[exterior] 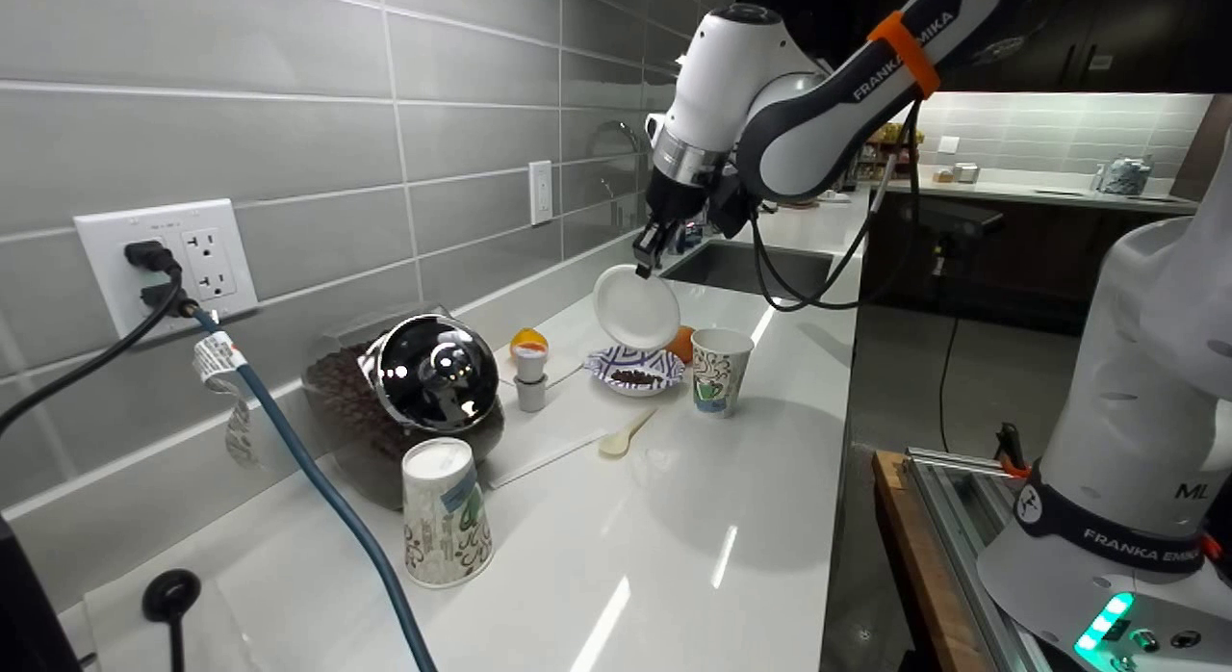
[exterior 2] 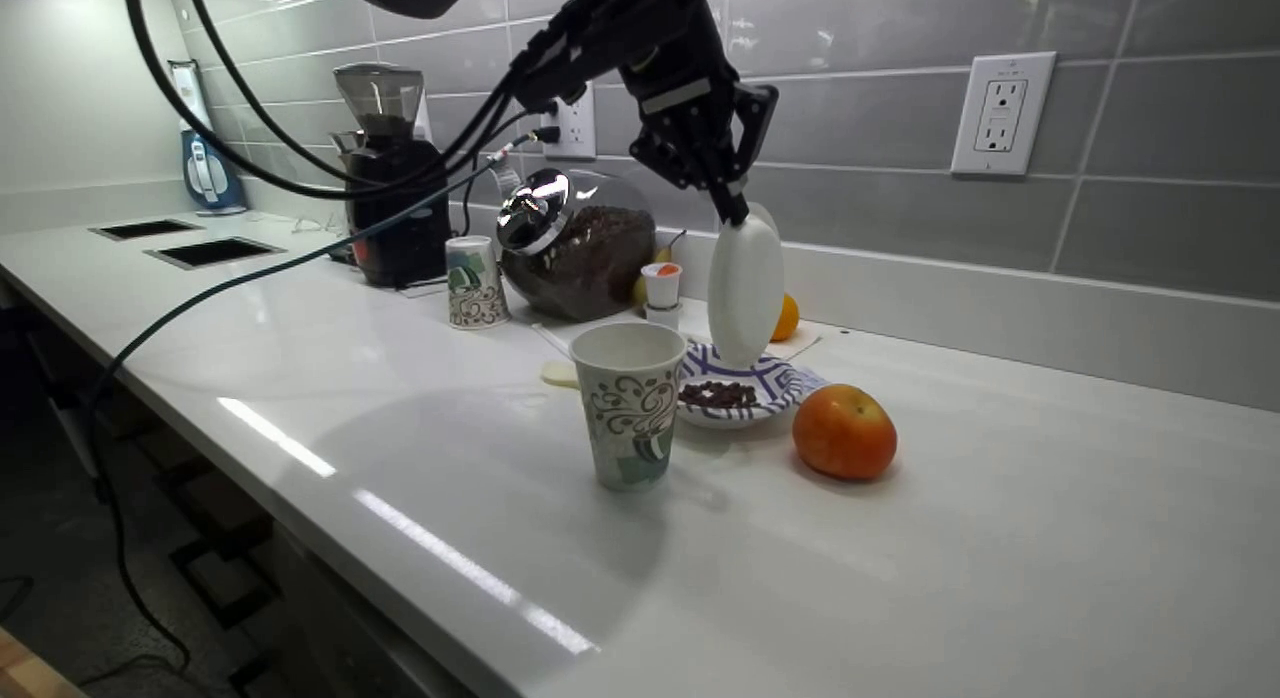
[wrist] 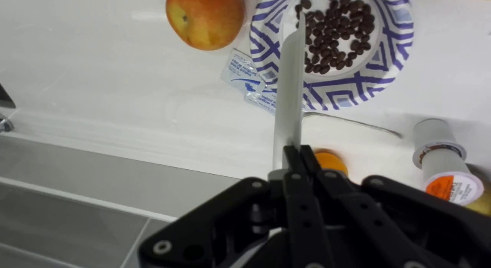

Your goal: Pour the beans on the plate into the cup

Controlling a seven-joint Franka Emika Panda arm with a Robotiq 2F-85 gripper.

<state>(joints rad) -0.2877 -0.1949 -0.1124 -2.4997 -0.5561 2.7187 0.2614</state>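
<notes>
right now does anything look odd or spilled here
Yes: the white plate hangs on edge from the gripper, likely too steep to carry anything, while the beans lie in the patterned dish below. A paper cup by the jar stands upside down. No beans show spilled on the counter.

Glossy white counter (exterior 2: 1050,548). Directly on it I see purple-patterned plate (wrist: 397,33), wipe packets (wrist: 239,72) at its rim, upright paper cup (exterior 2: 630,408) near, apple (exterior 2: 845,433) just beside plate, pale spoon (exterior: 618,445), inverted paper cup (exterior: 445,518) near big clear jar (exterior 2: 600,263).
</notes>
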